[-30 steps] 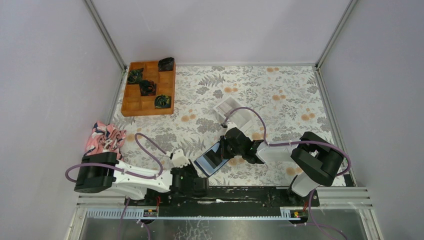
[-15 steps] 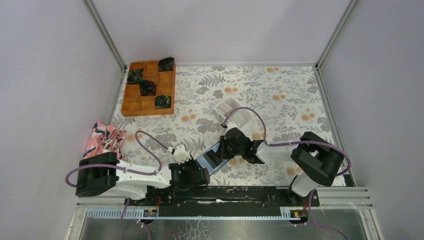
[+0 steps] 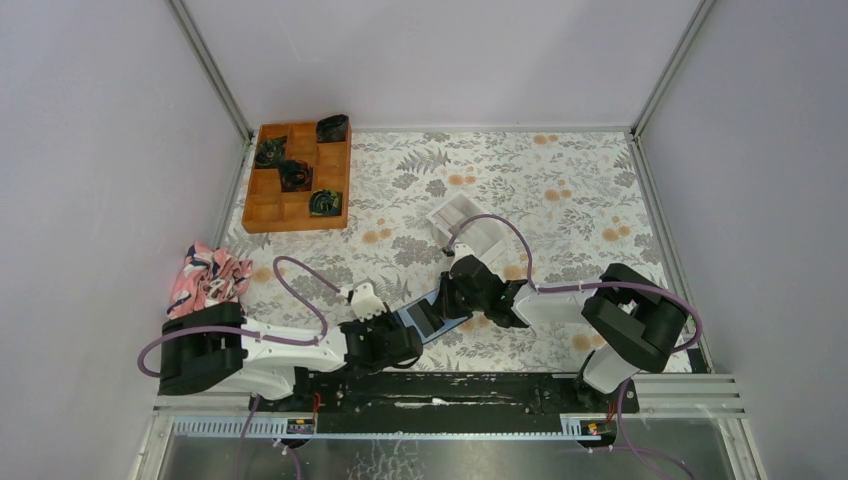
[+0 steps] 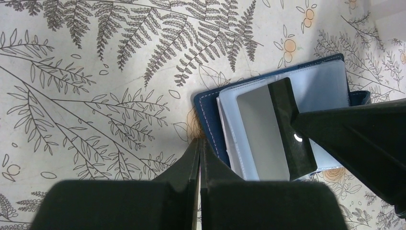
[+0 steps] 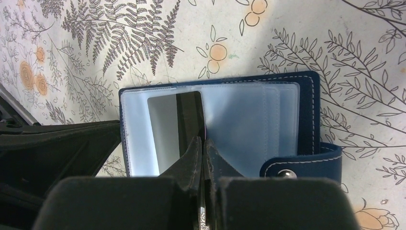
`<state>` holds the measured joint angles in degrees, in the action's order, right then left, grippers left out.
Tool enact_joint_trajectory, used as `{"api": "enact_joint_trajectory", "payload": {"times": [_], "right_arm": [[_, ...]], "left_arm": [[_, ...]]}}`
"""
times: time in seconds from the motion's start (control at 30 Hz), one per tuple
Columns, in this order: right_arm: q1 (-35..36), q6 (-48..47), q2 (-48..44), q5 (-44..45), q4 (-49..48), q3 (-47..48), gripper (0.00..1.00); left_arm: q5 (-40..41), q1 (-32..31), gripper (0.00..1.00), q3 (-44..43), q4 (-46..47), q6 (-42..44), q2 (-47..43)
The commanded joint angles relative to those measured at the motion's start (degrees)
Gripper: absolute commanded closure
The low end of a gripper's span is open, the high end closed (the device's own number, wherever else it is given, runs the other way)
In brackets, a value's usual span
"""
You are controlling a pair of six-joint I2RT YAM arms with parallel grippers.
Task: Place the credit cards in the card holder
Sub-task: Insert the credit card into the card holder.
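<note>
The card holder (image 3: 422, 320) lies open on the floral cloth, navy outside (image 4: 209, 120) with pale blue slot pockets (image 5: 239, 124). One pale grey credit card (image 4: 258, 134) with a dark band along one side sits in its left pocket (image 5: 163, 134). My right gripper (image 5: 202, 140) is shut, and its tips rest at that dark band over the holder's middle (image 3: 447, 305). I cannot tell whether it pinches the card. My left gripper (image 4: 199, 141) is shut with nothing between its fingers, tips at the holder's navy near edge (image 3: 406, 333). No other cards show.
A white open-topped box (image 3: 465, 225) stands just beyond the right gripper. An orange wooden compartment tray (image 3: 297, 205) with dark items sits at the back left. A pink patterned cloth (image 3: 212, 275) lies at the left edge. A black rail (image 3: 480, 385) runs along the near edge.
The left gripper has shifted a little at the holder's edge. The holder, flat on the cloth before too, has turned slightly clockwise under the right gripper.
</note>
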<state>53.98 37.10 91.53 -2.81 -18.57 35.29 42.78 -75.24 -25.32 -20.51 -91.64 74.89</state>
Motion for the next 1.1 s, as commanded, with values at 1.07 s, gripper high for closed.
{"api": "enact_joint_trajectory", "payload": {"times": [1.07], "right_arm": [[10.06, 1.89, -2.12, 11.4, 17.54, 4.41, 0.68]], "left_arm": [[-4.36, -2.13, 1.0, 2.54, 2.29, 1.06, -0.05]]}}
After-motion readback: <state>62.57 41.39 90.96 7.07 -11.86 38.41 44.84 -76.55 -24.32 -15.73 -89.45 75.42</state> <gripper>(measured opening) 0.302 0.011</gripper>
